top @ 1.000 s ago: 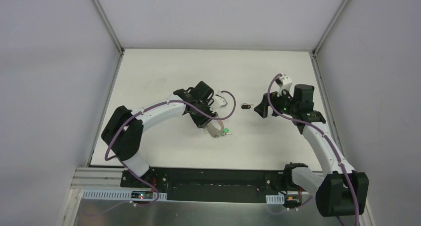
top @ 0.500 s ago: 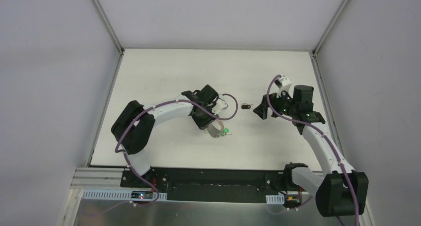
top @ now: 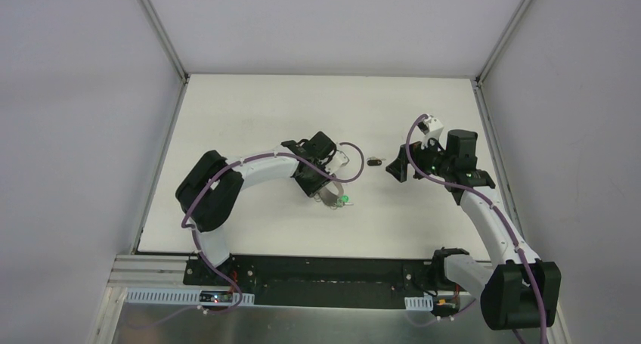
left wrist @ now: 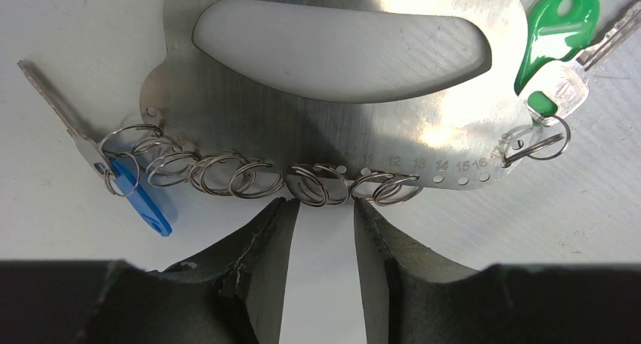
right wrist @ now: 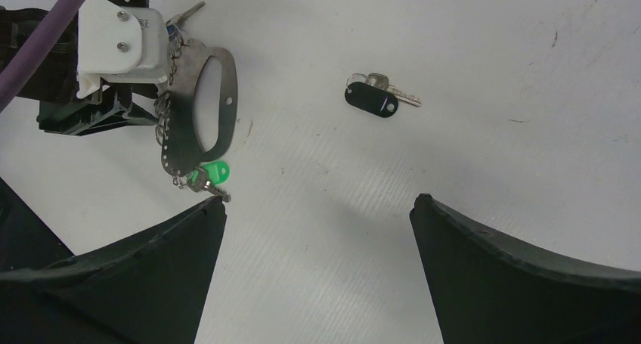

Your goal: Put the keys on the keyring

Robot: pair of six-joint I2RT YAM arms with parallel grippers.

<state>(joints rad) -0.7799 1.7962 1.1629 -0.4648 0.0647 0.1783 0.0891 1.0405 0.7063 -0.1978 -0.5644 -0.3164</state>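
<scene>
Three pale walls [top: 325, 19] enclose the white table [top: 249, 117] bearing a black key [right wrist: 372, 100]

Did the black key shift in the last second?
No. The black key lies at the same spot on the table, its gap to the table's far edge unchanged.

The green key [left wrist: 561, 38] has its tip cut off.

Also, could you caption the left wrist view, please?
Left gripper open below the ring row of the keyring, blue key and green key at its ends.
</scene>
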